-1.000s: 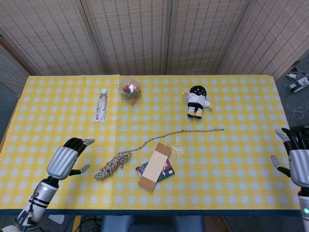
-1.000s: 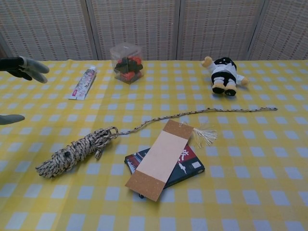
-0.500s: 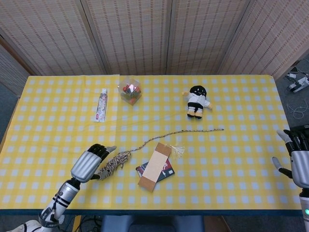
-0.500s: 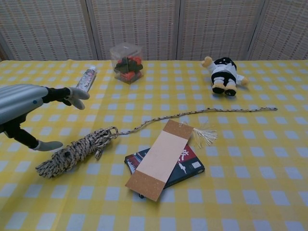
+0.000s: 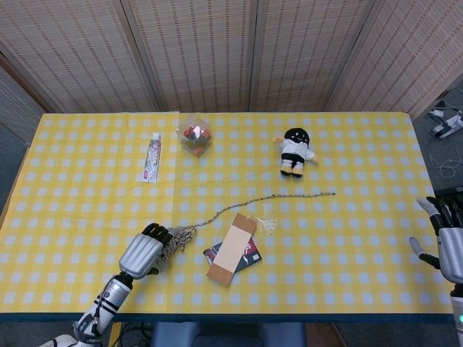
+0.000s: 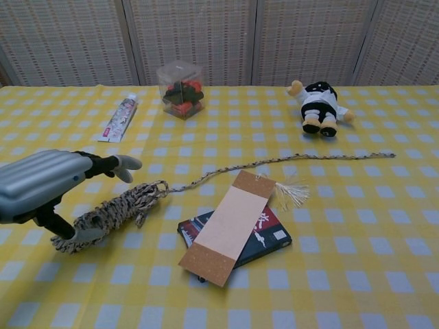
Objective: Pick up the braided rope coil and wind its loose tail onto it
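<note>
Now the left hand (image 6: 41,188) straddles the braided rope coil (image 6: 113,211) on the table (image 6: 384,274), fingers apart, placed to grip it; right hand (image 5: 448,238) open.

The rope coil (image 6: 113,209) lies at lower left of the chest view, under the left hand (image 6: 41,185). Its tail (image 6: 288,162) runs right toward mid-frame. A bookmark (image 6: 228,226) lies on a booklet (image 6: 271,236) at lower centre. Toothpaste tube (image 6: 118,118) and clear box (image 6: 181,89) sit upper left, plush doll (image 6: 318,104) upper right.
</note>
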Controlling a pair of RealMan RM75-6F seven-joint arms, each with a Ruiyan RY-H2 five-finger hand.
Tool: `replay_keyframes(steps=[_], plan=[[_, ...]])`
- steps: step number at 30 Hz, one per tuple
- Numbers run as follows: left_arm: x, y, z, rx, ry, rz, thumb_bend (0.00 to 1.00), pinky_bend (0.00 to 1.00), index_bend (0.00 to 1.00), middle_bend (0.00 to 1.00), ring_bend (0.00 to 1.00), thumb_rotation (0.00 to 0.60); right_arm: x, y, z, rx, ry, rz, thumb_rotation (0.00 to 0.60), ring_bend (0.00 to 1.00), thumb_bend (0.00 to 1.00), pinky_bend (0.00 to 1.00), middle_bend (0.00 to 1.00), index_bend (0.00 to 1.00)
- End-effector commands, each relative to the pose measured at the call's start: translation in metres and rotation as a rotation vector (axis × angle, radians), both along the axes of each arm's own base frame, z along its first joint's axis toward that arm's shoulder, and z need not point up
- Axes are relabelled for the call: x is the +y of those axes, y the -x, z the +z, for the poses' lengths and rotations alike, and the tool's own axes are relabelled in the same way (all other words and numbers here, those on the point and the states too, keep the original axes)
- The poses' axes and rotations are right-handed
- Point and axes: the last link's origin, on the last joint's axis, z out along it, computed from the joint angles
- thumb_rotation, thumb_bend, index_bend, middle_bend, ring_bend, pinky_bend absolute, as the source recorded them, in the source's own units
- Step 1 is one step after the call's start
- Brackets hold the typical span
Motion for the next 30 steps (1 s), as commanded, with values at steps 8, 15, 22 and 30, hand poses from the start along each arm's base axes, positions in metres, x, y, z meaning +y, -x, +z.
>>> replay_keyframes(steps=[8, 15, 22, 30], plan=[[0.006, 0.009, -0.014, 0.081, -0.053, 0.053, 0.23, 0.13, 0.13, 0.23, 0.22, 0.600, 0.003, 0.003, 0.002, -0.006, 0.003, -0.010, 0.600, 0.08, 0.24, 0.20, 0.16, 0.16], [0.020, 0.021, -0.009, 0.132, -0.112, 0.110, 0.23, 0.12, 0.13, 0.23, 0.22, 0.600, 0.003, 0.004, 0.003, -0.007, 0.004, -0.012, 0.600, 0.08, 0.24, 0.20, 0.16, 0.16], [0.035, 0.029, 0.002, 0.143, -0.153, 0.161, 0.23, 0.10, 0.14, 0.23, 0.22, 0.600, 0.003, 0.004, 0.003, -0.011, 0.006, -0.013, 0.600, 0.08, 0.24, 0.20, 0.16, 0.16], [0.033, 0.025, 0.001, 0.176, -0.114, 0.152, 0.23, 0.10, 0.30, 0.23, 0.22, 0.600, 0.005, 0.007, 0.002, -0.017, 0.006, -0.018, 0.600, 0.08, 0.24, 0.20, 0.16, 0.16]])
